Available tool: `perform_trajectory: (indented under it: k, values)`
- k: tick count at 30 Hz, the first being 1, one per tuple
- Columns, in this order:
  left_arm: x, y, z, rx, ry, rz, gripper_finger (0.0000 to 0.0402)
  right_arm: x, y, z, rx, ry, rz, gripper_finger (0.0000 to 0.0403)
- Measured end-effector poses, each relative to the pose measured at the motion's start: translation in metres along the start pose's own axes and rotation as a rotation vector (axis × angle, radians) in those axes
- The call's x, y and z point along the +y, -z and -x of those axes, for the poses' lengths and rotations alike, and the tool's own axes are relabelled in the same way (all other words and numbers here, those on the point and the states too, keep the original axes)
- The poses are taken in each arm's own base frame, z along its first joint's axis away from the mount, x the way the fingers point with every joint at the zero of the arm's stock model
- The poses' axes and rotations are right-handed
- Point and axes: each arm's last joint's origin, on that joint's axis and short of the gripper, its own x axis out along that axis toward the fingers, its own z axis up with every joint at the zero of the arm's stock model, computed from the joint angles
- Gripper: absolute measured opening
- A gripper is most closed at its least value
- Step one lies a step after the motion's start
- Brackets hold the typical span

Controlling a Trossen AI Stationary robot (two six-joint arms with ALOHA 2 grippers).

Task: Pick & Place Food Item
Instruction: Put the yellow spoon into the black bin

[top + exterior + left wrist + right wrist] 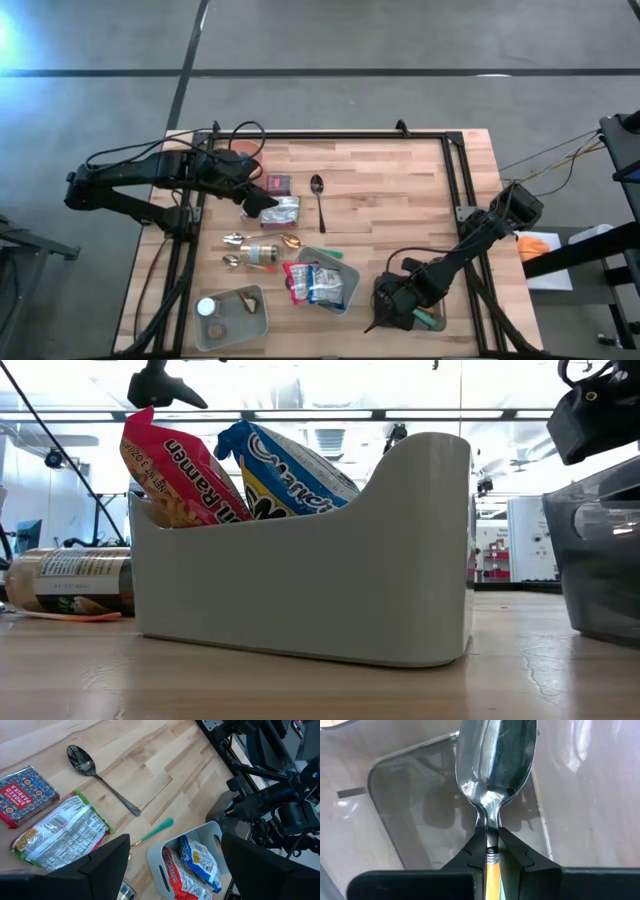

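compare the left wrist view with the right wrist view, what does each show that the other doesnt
Only the left wrist view shows the black spoon, the red paprika box, the green-edged food packet, and the gray bin holding two ramen packs. Only the right wrist view shows the right end effector shut on a silver spoon over a dark tray. Both share the wooden table.
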Motion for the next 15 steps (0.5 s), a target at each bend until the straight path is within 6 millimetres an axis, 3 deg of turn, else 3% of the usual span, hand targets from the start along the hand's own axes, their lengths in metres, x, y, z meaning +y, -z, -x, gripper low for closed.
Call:
perform_trajectory:
  k: [8,15]
  values:
    - [0.0001,-0.0001,0.0000,-0.002,-0.002,0.000,0.0318,0.0003,-0.0006,-0.0017,-0.007,-0.012,-0.008,0.0027]
    - [0.0005,0.0003,-0.0001,0.002,-0.007,0.003,0.0318,0.0003,-0.0012,-0.0015,-0.010,-0.010,-0.027,0.0109]
